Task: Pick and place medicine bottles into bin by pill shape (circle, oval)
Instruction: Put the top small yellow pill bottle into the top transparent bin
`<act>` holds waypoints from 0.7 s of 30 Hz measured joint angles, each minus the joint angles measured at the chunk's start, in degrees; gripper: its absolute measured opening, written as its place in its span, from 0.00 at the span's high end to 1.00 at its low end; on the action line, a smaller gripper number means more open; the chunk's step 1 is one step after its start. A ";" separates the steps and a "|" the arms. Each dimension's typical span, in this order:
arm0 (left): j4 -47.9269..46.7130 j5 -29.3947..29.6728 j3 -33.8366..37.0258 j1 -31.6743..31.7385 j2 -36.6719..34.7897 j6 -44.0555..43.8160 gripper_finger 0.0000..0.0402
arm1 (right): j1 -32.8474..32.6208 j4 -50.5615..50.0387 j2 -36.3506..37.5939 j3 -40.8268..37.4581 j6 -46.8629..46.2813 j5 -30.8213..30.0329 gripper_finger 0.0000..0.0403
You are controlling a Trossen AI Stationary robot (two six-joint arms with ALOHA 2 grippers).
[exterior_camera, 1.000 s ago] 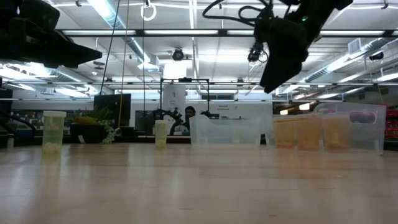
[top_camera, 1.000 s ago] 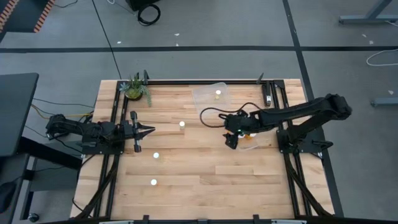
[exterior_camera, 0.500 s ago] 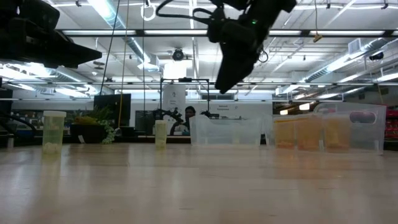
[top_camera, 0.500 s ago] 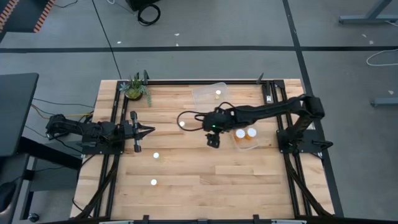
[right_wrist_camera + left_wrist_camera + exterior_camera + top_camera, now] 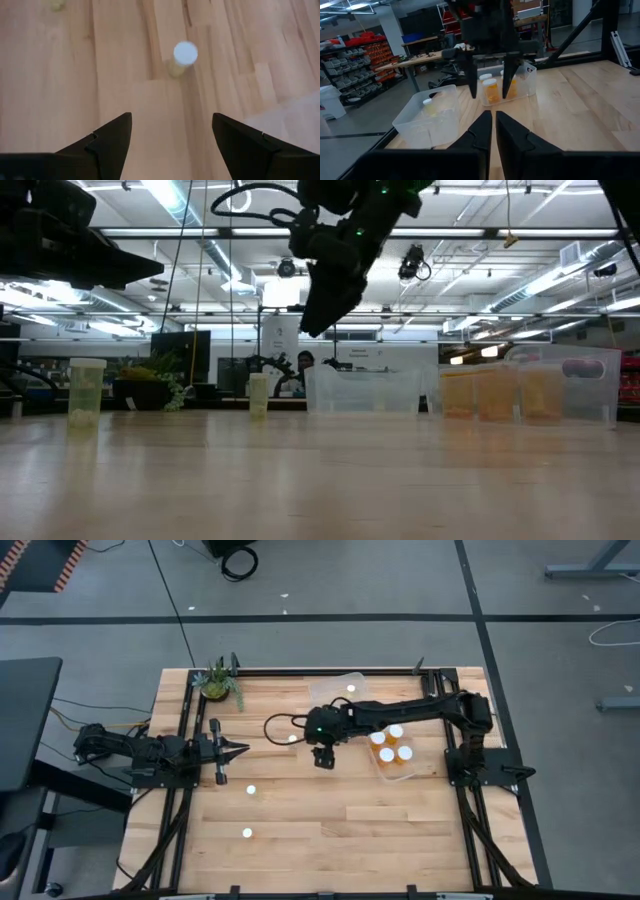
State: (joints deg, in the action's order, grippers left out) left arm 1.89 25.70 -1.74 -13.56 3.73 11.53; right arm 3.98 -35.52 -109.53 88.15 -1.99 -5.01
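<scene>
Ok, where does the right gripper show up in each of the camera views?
High view: the right gripper, open, is mid-table, picture-left of the clear bin of orange bottles.
Low view: it hangs at top centre; that bin sits at the far right.
Left wrist view: centre, facing the camera, the bin just behind it.
Right wrist view: its own fingers along the bottom.
Shared landmark: the bin.
</scene>
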 joint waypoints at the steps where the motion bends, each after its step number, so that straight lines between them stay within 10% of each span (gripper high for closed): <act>1: 0.00 0.00 0.00 -0.01 0.00 0.01 0.92 | 0.31 -0.04 -0.75 0.85 0.60 0.36 0.29; 21: 0.02 0.02 0.00 0.00 0.00 0.02 0.93 | 4.76 1.86 -15.50 15.44 10.88 8.73 0.29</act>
State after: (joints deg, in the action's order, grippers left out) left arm 1.91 25.71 -1.74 -13.56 3.73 11.55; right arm 8.74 -33.66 -125.02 103.59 8.89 3.72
